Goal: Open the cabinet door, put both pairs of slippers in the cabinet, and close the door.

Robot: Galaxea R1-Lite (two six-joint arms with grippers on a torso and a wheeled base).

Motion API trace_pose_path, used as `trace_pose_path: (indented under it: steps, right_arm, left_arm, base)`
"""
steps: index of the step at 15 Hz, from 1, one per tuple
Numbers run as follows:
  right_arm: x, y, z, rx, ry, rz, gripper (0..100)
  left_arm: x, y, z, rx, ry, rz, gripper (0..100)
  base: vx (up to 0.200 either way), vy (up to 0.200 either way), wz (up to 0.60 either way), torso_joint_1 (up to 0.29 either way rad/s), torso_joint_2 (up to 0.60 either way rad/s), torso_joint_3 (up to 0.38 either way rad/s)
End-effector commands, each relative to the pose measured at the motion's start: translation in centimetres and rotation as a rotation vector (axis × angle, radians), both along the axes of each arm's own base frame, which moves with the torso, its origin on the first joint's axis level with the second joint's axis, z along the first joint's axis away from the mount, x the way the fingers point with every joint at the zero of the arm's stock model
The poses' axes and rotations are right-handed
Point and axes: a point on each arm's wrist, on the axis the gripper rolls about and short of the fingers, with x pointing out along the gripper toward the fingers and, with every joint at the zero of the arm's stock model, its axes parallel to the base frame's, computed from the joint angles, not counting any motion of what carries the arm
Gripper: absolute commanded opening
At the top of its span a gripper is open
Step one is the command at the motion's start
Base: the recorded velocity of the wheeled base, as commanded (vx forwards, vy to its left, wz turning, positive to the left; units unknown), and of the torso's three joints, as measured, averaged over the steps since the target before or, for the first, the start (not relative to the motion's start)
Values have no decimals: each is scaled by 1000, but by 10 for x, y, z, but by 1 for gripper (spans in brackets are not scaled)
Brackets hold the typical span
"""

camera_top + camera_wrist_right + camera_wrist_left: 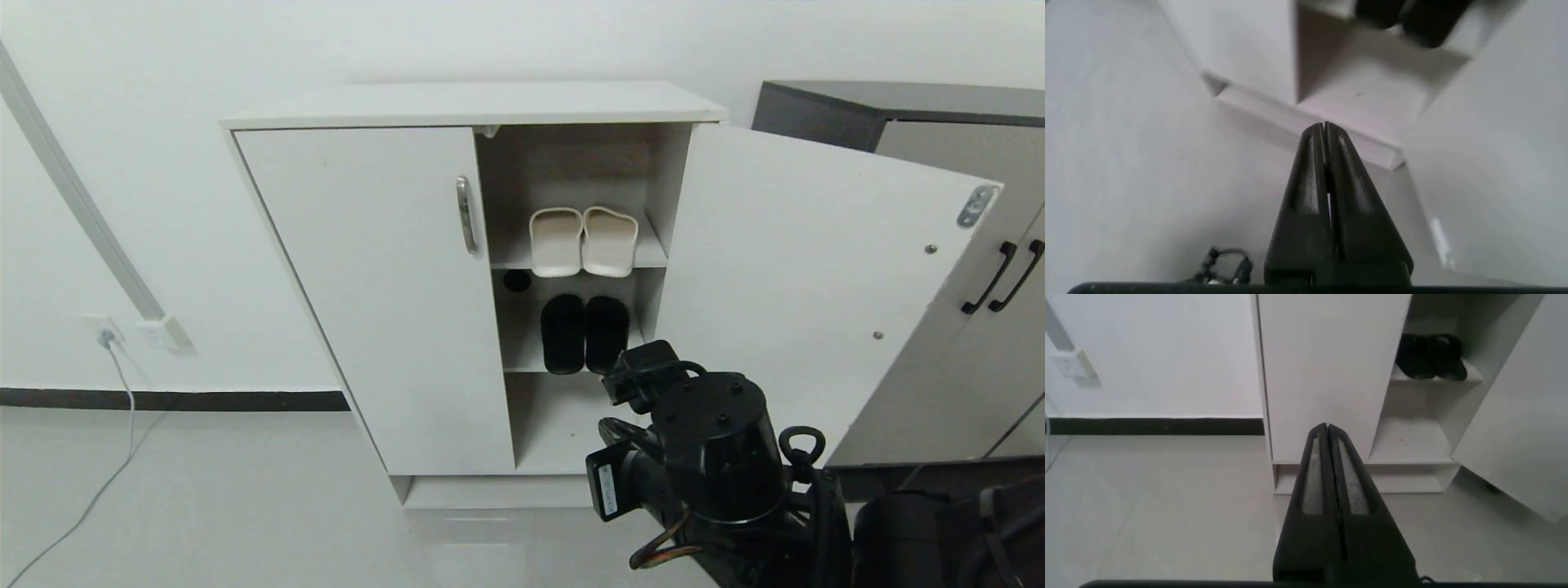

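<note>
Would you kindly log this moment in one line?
cabinet door open; white slippers upper shelf; black slippers middle shelf; both jaws shut

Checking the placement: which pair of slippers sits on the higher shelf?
The white pair, on the shelf directly above the black pair.

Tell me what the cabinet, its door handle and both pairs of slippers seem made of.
Cabinet: probably white laminated board, matte flat panels. Door handle: metal, by its silver shine. Cream slippers and black slippers: likely moulded foam or rubber, smooth and matte.
</note>
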Motion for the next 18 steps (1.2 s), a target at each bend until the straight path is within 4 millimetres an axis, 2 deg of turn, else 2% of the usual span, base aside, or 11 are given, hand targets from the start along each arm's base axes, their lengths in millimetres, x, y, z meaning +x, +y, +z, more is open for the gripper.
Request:
trace_pose_path:
  steps: [1,9,18]
  right_arm:
    - [0,0,-1,-1,1,1,0]
    - [1,0,-1,-2,0,-2,0]
    - [2,-1,-1,-3,0,-6,0]
  left_arm:
    - [0,0,0,0,2,2,0]
    - [0,0,0,0,2,2,0]
    - [0,0,0,0,2,-1,0]
  base:
    - [0,0,0,51,-579,-369]
    - [0,0,0,112,-476,-340]
    - [0,0,0,178,-496,-319]
